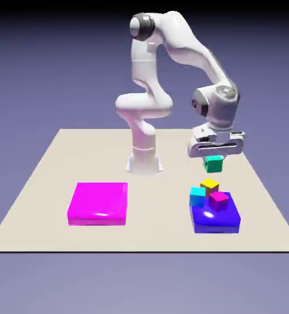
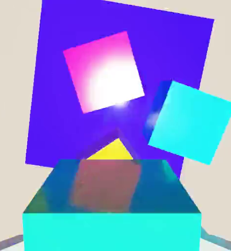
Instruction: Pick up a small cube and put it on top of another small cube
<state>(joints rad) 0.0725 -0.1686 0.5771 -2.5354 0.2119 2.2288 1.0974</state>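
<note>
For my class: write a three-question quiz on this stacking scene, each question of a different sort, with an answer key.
1. True or false: the gripper holds the green cube above the table.
2. Which small cube lies on the blue slab, well clear of its edges? A) magenta cube B) cyan cube C) green cube
3. Fill in: the hand view shows the yellow cube partly hidden behind the ____ cube.

Key: 1 true; 2 A; 3 green
</note>
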